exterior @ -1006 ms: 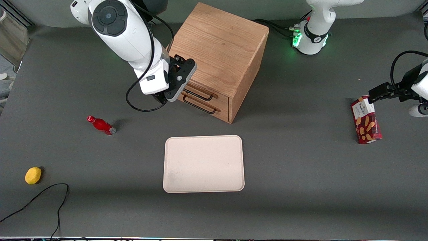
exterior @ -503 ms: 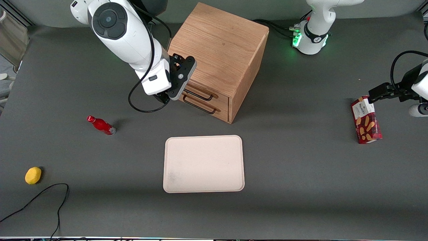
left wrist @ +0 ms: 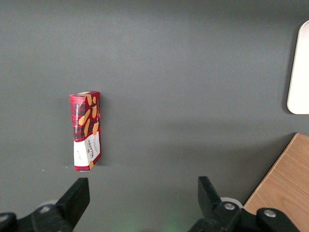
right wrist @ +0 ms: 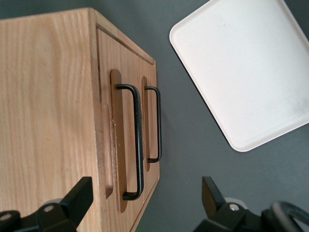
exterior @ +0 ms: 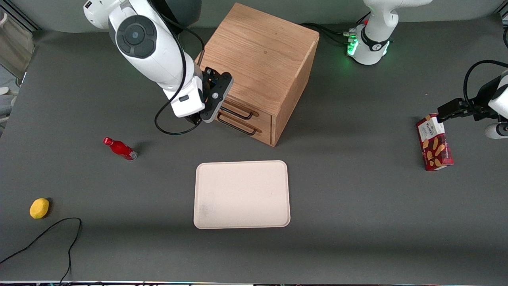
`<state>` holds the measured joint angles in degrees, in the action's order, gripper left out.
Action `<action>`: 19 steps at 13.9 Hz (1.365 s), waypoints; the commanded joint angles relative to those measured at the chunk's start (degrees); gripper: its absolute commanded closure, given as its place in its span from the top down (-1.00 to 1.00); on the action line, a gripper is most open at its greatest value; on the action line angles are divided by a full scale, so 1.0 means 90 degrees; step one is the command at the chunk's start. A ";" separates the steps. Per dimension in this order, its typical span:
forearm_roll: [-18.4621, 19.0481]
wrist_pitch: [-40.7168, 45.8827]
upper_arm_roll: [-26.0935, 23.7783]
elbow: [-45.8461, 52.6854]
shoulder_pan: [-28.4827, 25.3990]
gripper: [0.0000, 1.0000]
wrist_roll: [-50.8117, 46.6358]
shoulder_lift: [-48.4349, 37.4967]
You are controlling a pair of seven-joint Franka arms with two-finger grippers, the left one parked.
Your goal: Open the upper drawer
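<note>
The oak cabinet stands on the grey table with two drawer fronts facing the front camera at an angle. The upper drawer is shut, flush with the lower drawer. Its thin black handle shows in the right wrist view, with the lower handle beside it. My right gripper hangs open and empty in front of the drawer fronts, at their end toward the working arm. In the right wrist view the gripper has its fingers wide apart, with the end of the upper handle between them but not touched.
A cream tray lies nearer the front camera than the cabinet. A red bottle and a yellow lemon lie toward the working arm's end, by a black cable. A red cookie box lies toward the parked arm's end.
My gripper has barely moved. The drawers have not moved.
</note>
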<state>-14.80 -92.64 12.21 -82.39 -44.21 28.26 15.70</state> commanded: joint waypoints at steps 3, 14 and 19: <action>-0.0104 -0.0175 0.0000 -0.0191 0.0039 1.00 0.0170 0.0082; -0.0065 -0.1053 -0.0068 -0.0728 -0.0039 1.00 0.0141 0.0316; -0.0055 -0.1328 -0.0146 -0.1002 -0.0039 1.00 0.0141 0.0316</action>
<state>-14.80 -103.31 11.21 -90.29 -44.42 28.29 18.90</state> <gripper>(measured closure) 0.000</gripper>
